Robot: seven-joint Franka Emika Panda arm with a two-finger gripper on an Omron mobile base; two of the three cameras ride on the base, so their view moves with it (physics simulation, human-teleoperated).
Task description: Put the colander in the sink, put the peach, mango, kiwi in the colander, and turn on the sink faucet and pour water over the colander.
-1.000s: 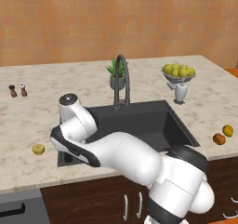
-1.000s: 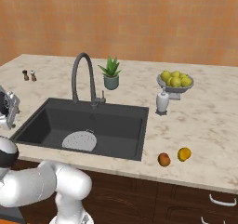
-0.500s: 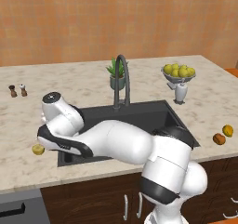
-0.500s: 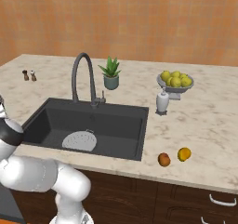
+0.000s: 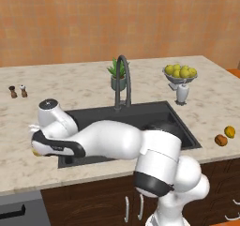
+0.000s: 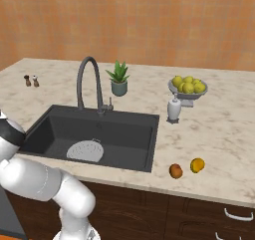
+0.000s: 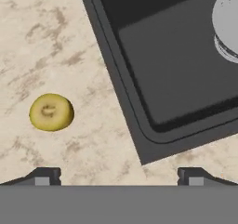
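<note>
Gripper (image 7: pixel 119 176), jaws spread wide and empty, touching nothing, hangs over the bench (image 7: pixel 56 42) just beside the sink's (image 7: pixel 176 79) near-left corner. The kiwi (image 7: pixel 51 112), a cut yellow-green round with no long axis, lies on the bench apart from the sink rim, off the gripper's centreline toward one fingertip. The colander (image 6: pixel 85 151) sits inside the sink. Peach (image 6: pixel 175 171) and mango (image 6: pixel 197 165) lie on the bench to the right of the sink.
</note>
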